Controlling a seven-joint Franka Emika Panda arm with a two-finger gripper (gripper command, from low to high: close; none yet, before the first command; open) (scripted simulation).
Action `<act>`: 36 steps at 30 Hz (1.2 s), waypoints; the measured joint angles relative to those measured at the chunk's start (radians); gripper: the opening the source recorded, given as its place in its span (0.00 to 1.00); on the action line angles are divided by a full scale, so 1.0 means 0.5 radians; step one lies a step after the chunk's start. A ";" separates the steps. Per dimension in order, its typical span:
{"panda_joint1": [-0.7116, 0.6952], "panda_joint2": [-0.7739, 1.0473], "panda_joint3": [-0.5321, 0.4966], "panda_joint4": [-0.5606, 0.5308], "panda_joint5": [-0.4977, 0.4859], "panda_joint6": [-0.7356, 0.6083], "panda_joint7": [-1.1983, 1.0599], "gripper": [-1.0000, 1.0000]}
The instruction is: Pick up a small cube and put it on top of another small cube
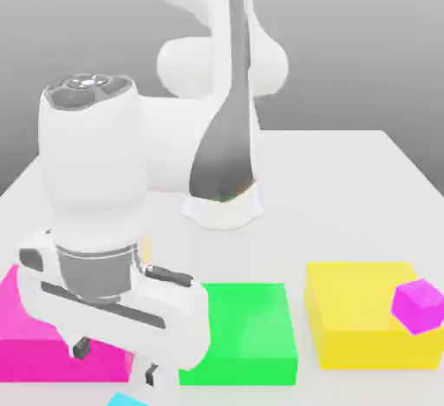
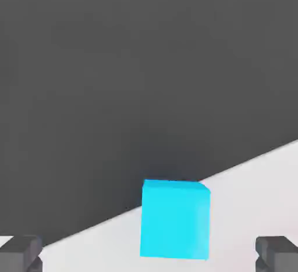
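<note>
White tabletop (image 1: 347, 187) under a plain grey backdrop. I have the arm low over the near edge, gripper (image 1: 117, 363) pointing down, fingers spread wide, nothing between them. In the hand view both fingertips (image 2: 20, 252) stand well apart on either side of the cyan cube (image 2: 174, 219), which sits between them near the table's edge with dark floor just beyond. In the exterior view a sliver of that cube (image 1: 128, 399) peeks out below the hand, in front of the flat pink block (image 1: 35, 343) and green block (image 1: 247, 330). One magenta cube (image 1: 421, 304) rests on the yellow block (image 1: 355, 317), well off to the exterior view's right.

Risks, as I judge them: the cube lies close to the edge, so a finger clipping it on descent could push it off. Closing too high would pinch only its top and let it slip. The pink block sits near the hand and could be bumped.
</note>
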 joint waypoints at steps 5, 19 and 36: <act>-0.035 0.333 0.034 0.065 0.035 0.232 -0.016 0.00; -0.033 -0.131 -0.055 -0.118 -0.015 -0.049 0.046 0.00; -0.373 -1.374 -0.282 -0.959 -0.309 -0.438 0.441 0.00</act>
